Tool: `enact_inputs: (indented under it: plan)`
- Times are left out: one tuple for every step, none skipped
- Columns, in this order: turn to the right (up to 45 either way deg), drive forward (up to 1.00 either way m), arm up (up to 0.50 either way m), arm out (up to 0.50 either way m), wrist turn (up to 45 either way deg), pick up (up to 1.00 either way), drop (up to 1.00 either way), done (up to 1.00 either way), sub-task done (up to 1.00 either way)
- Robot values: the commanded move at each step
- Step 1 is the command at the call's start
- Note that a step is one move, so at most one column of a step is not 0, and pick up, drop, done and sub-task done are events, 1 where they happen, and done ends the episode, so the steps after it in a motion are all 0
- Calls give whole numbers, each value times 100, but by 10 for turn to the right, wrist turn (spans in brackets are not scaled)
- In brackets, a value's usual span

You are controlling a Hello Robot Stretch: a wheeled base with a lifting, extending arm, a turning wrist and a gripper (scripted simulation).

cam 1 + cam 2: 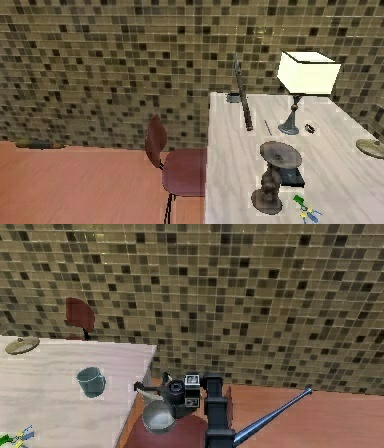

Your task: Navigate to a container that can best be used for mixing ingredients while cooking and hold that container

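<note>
The pale table (60, 364) lies at the arm side view's left, and the dark arm (217, 419) rises just right of its edge. The grey bowl (157, 417) shows past that edge, just nearer than the gripper (145, 386), whose fingers point left. I cannot tell the jaws' state, nor whether they hold anything.

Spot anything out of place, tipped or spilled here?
A grey bowl is just past the edge of the table, over the red chair's seat. A long grey stick lies slanted on the floor. Nothing looks spilled.
</note>
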Motion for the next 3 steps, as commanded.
enact_inputs:
  plan:
    - [0, 0, -30, 0, 0, 0, 0, 0, 0]
    - [0, 0, 10, 0, 0, 0, 0, 0, 0]
    - [0, 0, -40, 0, 0, 0, 0, 0, 0]
